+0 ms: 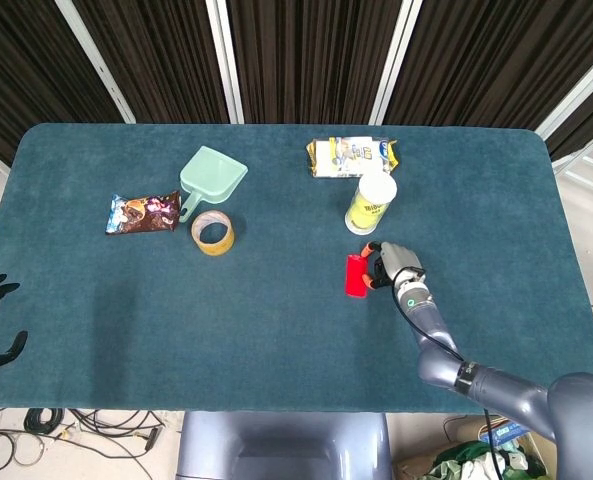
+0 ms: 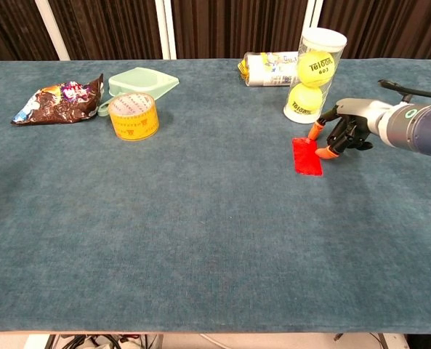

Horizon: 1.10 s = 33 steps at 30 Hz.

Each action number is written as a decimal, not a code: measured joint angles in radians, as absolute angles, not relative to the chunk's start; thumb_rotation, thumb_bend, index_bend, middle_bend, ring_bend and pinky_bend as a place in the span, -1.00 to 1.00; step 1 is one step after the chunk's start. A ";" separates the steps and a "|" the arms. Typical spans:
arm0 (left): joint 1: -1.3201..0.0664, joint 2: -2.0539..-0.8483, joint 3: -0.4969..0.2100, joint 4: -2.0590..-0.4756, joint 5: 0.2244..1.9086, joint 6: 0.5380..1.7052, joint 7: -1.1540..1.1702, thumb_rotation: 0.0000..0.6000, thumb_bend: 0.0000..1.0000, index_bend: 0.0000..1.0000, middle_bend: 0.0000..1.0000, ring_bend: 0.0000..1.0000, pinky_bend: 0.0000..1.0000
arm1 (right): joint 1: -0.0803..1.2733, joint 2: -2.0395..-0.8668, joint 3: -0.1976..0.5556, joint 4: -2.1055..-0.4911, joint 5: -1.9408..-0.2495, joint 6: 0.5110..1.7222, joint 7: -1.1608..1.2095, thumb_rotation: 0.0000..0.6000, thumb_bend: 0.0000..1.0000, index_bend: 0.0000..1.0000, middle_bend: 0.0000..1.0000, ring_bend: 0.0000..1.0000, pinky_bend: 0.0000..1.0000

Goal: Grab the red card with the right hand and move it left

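Orange-tipped fingers of right hand spread, touching right edge of flat red card, not gripping it.

a lab: felt-covered test table, dark curtains, floor cables.

The only print that could be read stood on the two balls in the clear tennis ball tube: the brand "Teloon", on the upper one with the figure "803" beneath it, seen in the chest view. The yellow packet lying behind the tube and the dark snack bag both carried print, but it was too small to make out. In the head view nothing was legible.
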<state>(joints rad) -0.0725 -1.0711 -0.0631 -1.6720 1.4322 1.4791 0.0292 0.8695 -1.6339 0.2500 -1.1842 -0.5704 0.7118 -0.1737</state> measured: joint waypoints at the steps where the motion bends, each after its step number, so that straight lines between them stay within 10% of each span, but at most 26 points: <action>1: -0.073 -1.071 -0.063 -1.672 1.432 1.479 0.029 1.00 -0.33 -0.59 -0.77 -0.81 -0.96 | 0.869 -1.636 0.251 -1.182 -0.572 0.712 -0.172 1.00 -0.53 -0.18 0.64 0.83 0.83; 33: -0.072 -1.071 -0.064 -1.674 1.426 1.478 0.032 1.00 -0.33 -0.59 -0.77 -0.81 -0.96 | 0.840 -1.765 0.336 -1.064 -0.598 0.798 -0.128 1.00 -0.20 0.20 0.75 0.92 0.86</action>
<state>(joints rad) -0.0725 -1.0707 -0.0645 -1.6743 1.4260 1.4778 0.0320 0.8395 -1.7650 0.3357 -1.0638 -0.5976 0.7975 -0.1281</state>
